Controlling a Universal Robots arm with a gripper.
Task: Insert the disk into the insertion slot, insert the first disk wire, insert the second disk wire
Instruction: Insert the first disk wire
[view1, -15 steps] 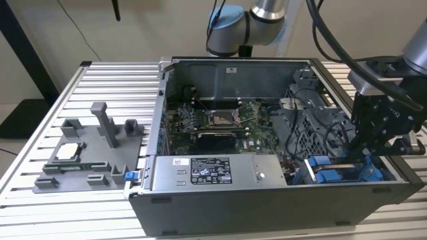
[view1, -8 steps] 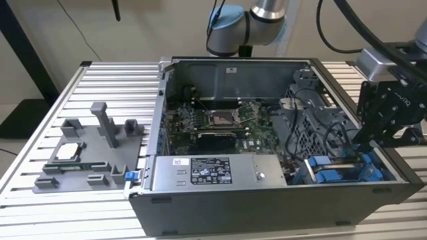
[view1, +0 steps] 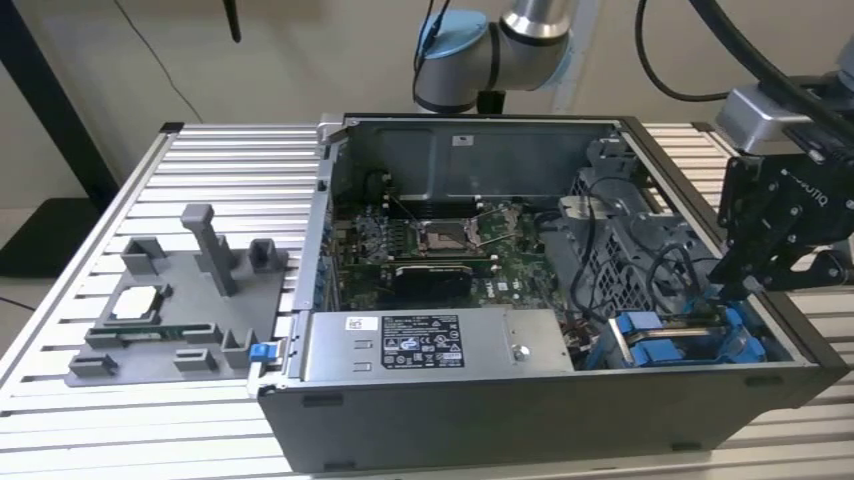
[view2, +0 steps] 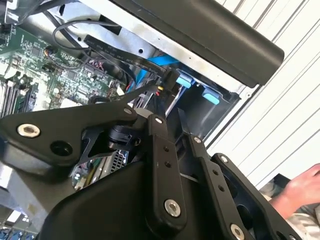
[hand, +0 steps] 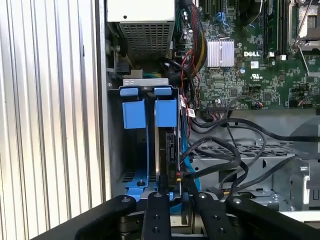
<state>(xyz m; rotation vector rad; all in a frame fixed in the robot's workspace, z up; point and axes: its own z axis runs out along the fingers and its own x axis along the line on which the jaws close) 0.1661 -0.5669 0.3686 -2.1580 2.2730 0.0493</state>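
Observation:
The disk (hand: 170, 145) stands edge-on in the drive bay's insertion slot, held in its blue carrier (hand: 166, 112). A second blue carrier tab (hand: 133, 113) sits beside it. In the exterior view my black gripper (view1: 734, 288) reaches down into the bay with the blue carriers (view1: 667, 345), at the case's front corner on the exterior view's right. My gripper (hand: 175, 186) is shut on the black connector (hand: 178, 175) of a disk wire with red and yellow leads, right at the disk's edge. The second wrist view shows the same connector (view2: 169, 81) at my gripper (view2: 167, 99).
Loose black cables (hand: 235, 150) cross the cage beside the bay. The grey power-supply box (view1: 427, 345) and motherboard (view1: 427, 240) fill the rest of the open case. A grey fixture (view1: 174, 300) stands on the slatted table at the exterior view's left. A person's hand (view2: 300, 189) rests outside the case.

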